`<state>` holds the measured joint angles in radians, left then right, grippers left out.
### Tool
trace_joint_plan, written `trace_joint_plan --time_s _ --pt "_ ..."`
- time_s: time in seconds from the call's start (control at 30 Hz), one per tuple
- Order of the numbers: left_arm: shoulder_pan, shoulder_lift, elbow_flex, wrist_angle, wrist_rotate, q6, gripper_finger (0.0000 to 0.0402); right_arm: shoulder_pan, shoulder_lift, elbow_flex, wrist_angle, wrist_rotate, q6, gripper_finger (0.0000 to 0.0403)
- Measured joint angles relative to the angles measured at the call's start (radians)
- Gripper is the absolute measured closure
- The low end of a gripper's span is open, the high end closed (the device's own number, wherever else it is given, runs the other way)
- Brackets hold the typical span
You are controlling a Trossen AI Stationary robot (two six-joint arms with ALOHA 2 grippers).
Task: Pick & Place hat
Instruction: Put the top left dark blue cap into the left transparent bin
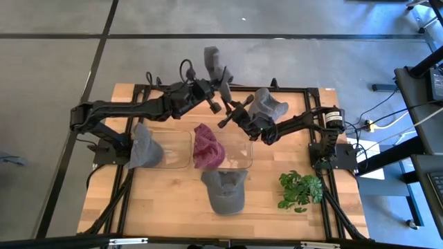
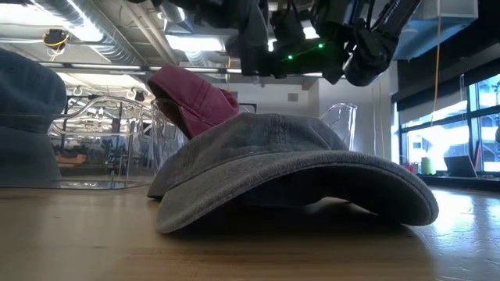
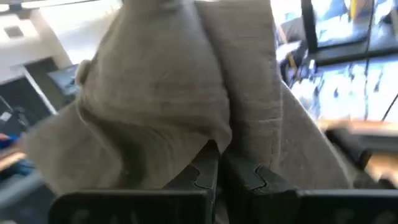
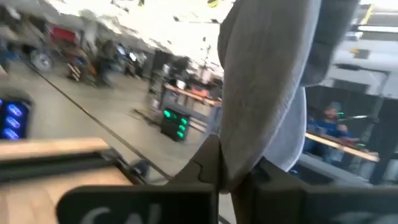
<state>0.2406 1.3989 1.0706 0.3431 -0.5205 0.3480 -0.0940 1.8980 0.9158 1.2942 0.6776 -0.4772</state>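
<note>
Now both arms are up over the far half of the table [image 1: 166, 200], both gripping the same grey hat. Left claw [image 1: 216, 90] sits near the middle of the far edge, fingers pressed tight together on a fold of grey cloth; the wrist view shows the left claw [image 3: 219, 171] pinching the tan-grey hat [image 3: 174, 93] right at the fingertips, fabric draped over them. In the high view that hat [image 1: 216, 66] hangs past the far edge.

Right claw [image 1: 243, 114] is just beside it, a little toward the right edge, and it too is clamped closed: the wrist view has the right claw [image 4: 227, 174] nipped on the same hanging grey hat [image 4: 267, 74]. From above, a second hat [image 1: 268, 104], held by neither claw, sits on the far right part of the table.

Down on the table, a grey cap [image 1: 225, 190] lies flat near the near edge, about midway along it; the low view fills with that cap [image 2: 289, 168], brim forward. Behind it a maroon hat [image 1: 208, 146] perches on a clear stand [image 1: 239, 155] in the middle of the table. Toward the left edge, a blue-grey hat [image 1: 144, 149] sits on another clear stand [image 1: 173, 149]. A green plant [image 1: 300, 189] rests near the near right corner.
</note>
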Motion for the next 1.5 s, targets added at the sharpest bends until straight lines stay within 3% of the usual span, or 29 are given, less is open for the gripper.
trace_joint_plan --time_s 0.13,0.23,0.37,0.5,0.6,0.73,0.87,1.17,1.37,1.5 --pt "-0.029 -0.03 0.0 -0.086 -0.028 0.092 0.0386 0.019 0.0 -0.001 -0.003 0.119 -0.137 0.0387" --pt "-0.036 -0.076 0.0 -0.196 -0.04 0.091 0.0381 0.046 -0.004 0.0 -0.009 0.142 -0.207 0.0388" --pt "-0.009 -0.171 0.0 -0.361 0.044 0.025 0.0378 0.075 -0.032 -0.001 -0.049 0.146 -0.237 0.0388" --pt "0.014 -0.265 0.0 -0.497 0.17 0.005 0.038 0.082 -0.103 0.0 -0.211 0.131 -0.187 0.0388" --pt "0.017 -0.326 0.0 -0.612 0.167 0.004 0.0382 0.078 -0.183 0.0 -0.398 0.11 -0.08 0.0388" --pt "0.018 -0.384 0.0 -0.751 0.127 -0.002 0.0378 0.054 -0.326 0.0 -0.715 -0.05 0.107 0.0388" --pt "0.017 -0.42 0.0 -0.844 0.158 -0.059 0.0368 0.025 -0.464 -0.001 -0.973 -0.171 0.205 0.0388" --pt "0.017 -0.448 0.0 -0.916 0.18 -0.1 0.0289 0.003 -0.672 -0.001 -1.267 -0.393 0.239 0.0388" --pt "0.016 -0.422 0.0 -0.919 0.351 -0.028 0.0212 0.003 -0.68 -0.001 -1.339 -0.447 0.262 0.0388" --pt "0.016 -0.405 0.0 -0.92 0.375 -0.032 0.0179 0.002 -0.681 -0.001 -1.343 -0.474 0.257 0.0388"
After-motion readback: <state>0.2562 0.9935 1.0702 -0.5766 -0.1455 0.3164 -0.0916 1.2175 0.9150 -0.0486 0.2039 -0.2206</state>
